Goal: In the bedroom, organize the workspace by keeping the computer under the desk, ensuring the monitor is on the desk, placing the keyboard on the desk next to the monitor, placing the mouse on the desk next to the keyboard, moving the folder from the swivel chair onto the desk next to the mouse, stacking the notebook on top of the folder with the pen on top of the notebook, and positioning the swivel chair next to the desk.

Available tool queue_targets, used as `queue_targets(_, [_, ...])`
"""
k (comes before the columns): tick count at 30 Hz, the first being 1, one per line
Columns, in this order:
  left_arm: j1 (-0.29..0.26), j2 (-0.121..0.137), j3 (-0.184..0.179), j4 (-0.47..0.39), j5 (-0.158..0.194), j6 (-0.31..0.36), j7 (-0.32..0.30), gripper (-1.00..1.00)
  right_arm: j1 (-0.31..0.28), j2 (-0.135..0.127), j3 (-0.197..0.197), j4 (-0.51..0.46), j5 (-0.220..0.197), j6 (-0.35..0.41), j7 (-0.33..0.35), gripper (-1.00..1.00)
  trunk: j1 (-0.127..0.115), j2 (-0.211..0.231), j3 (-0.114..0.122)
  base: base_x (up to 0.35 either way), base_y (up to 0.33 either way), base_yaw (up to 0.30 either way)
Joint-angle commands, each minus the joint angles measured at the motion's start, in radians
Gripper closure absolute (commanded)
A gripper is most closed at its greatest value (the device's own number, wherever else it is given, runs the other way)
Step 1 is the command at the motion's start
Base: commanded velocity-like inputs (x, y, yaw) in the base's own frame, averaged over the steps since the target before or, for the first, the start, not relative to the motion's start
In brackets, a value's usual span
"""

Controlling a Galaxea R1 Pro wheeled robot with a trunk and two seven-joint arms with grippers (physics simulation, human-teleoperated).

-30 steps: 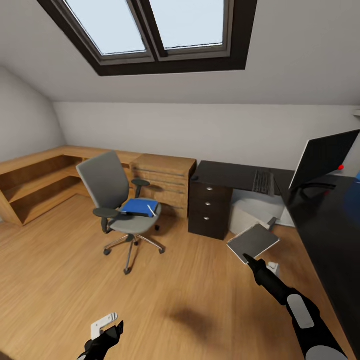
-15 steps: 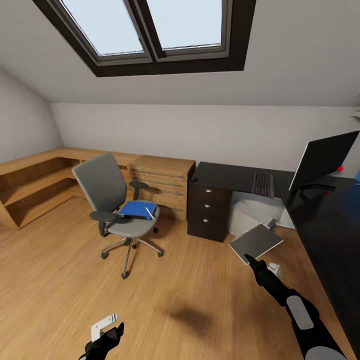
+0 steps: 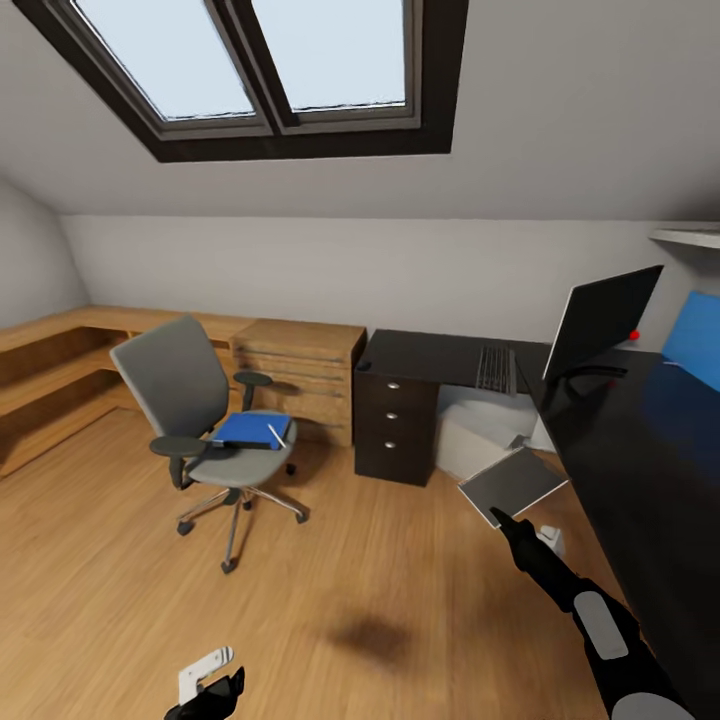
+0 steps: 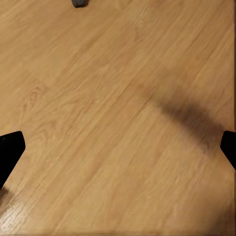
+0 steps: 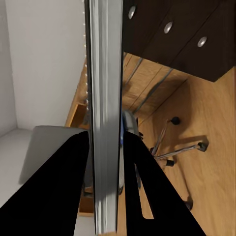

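Observation:
A grey swivel chair [image 3: 178,385] stands on the wooden floor left of the black desk [image 3: 432,356]. A blue folder [image 3: 250,430] lies on its seat with a thin light pen [image 3: 277,434] on top. On the desk are a dark keyboard [image 3: 494,368] and a tilted black monitor [image 3: 598,320]. A white computer case [image 3: 478,428] sits beneath the desk. My right gripper [image 3: 501,518] is shut on a flat grey notebook [image 3: 512,483], whose edge [image 5: 104,113] runs between the fingers. My left gripper [image 4: 118,147] hangs low over the floor, open, holding nothing.
A black drawer unit [image 3: 394,428] holds up the desk's left end, beside a wooden chest of drawers [image 3: 300,370] and low wooden shelving [image 3: 60,370]. A second black surface [image 3: 640,460] runs along the right with a blue object [image 3: 695,342] on it. Skylight overhead.
The whole picture has slid left as the camera turned right, bringing the blue object into view. The right arm keeps its pose, the left has sunk a little lower in the picture, and the notebook stays in the right gripper.

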Motion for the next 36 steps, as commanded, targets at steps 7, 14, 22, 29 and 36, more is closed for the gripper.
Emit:
queue_targets(7, [0.0,0.0,-0.009,0.013,0.004,-0.036,0.005,-1.0,-0.001,0.001,-0.003,0.001,-0.004,0.008,0.001,1.0,-0.027,0.049,0.028,0.0,0.0,-0.173])
queue_targets(14, [0.0,-0.004,-0.022,0.11,0.001,-0.199,0.001,-1.0,-0.001,0.0,-0.002,0.001,-0.002,0.005,0.001,1.0,-0.054,0.098,0.053,0.0,0.0,-0.122])
queue_targets(22, [0.0,-0.004,-0.029,0.202,0.001,-0.282,-0.002,-1.0,-0.001,0.002,-0.001,0.001,0.02,0.005,0.001,1.0,-0.058,0.105,0.056,0.0,0.0,-0.031])
queue_targets(29, [0.0,-0.004,-0.03,0.269,0.001,-0.342,-0.005,-1.0,-0.001,0.003,-0.001,0.002,0.042,0.005,0.0,1.0,-0.058,0.105,0.056,0.0,0.0,-0.002])
queue_targets(36, [0.0,-0.003,-0.034,0.335,0.0,-0.449,-0.07,-1.0,-0.001,0.003,0.0,0.002,0.046,0.005,0.001,1.0,-0.058,0.105,0.056,0.075,0.0,0.0])
